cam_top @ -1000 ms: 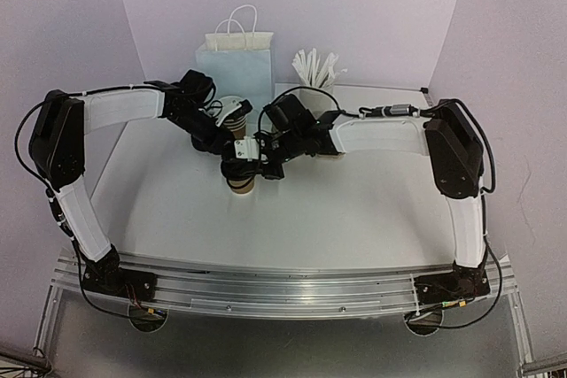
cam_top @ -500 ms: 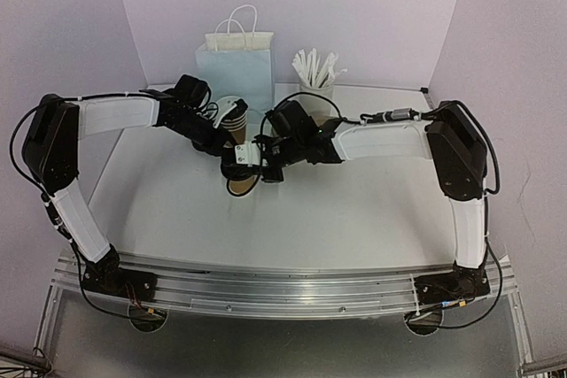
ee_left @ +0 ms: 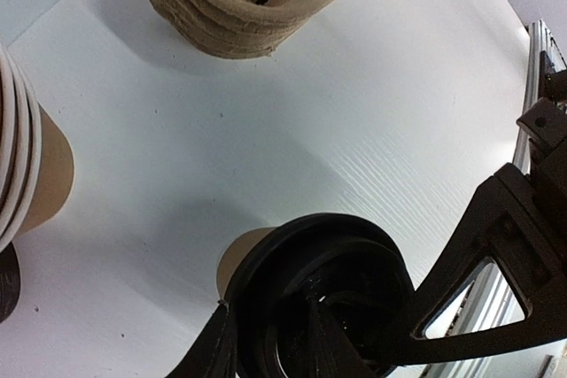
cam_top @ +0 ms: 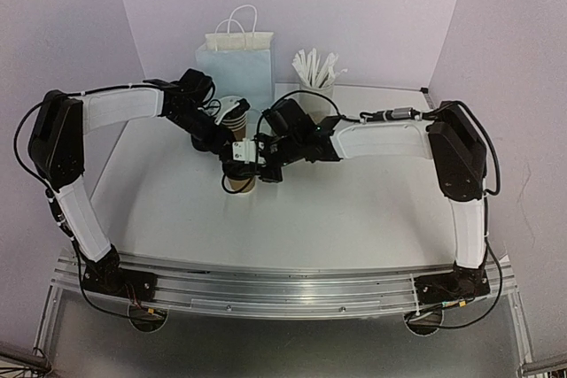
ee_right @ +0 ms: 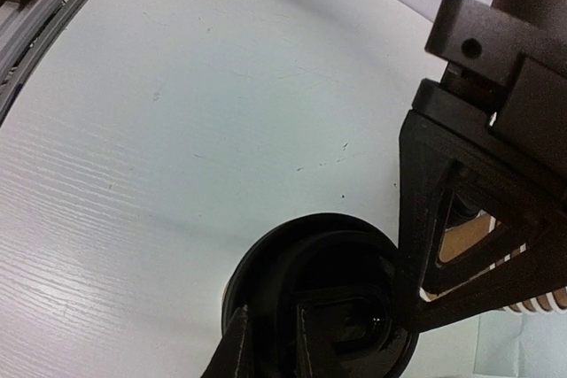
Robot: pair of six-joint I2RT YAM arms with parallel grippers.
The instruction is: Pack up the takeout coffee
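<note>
While both arms have kept their tips together over the same spot for the last second, the left arm's elbow swung outward and has come back. The small brown kraft-paper cup (ee_left: 241,263) beneath them has barely shifted at mid-table. It stands upright with the round black plastic lid (ee_left: 354,258) seated across its mouth. The right gripper (ee_right: 268,340) is closed, 1 finger inside the lid's rim and 1 outside, pinching it. The left gripper (ee_left: 273,343) straddles the same lid from another side with a wider gap. Whether it is gripping or has let go, I cannot tell. My reading is that capping this cup is done or nearly so, and what remains is to release it and carry it on toward packing.

Nearest the arms' bases runs a ribbed aluminium rail (cam_top: 283,294), then the smooth white table (cam_top: 354,210). Just behind the cup stands a nested stack of brown paper cups (cam_top: 236,118). The left wrist view also shows a moulded tan pulp cup carrier (ee_left: 239,6) lying farther off. At the back sit a pale blue paper bag with white handles (cam_top: 235,73) and, to its right, a white holder of white sticks (cam_top: 315,84). Plain lilac walls (cam_top: 372,6) close in 3 sides.
</note>
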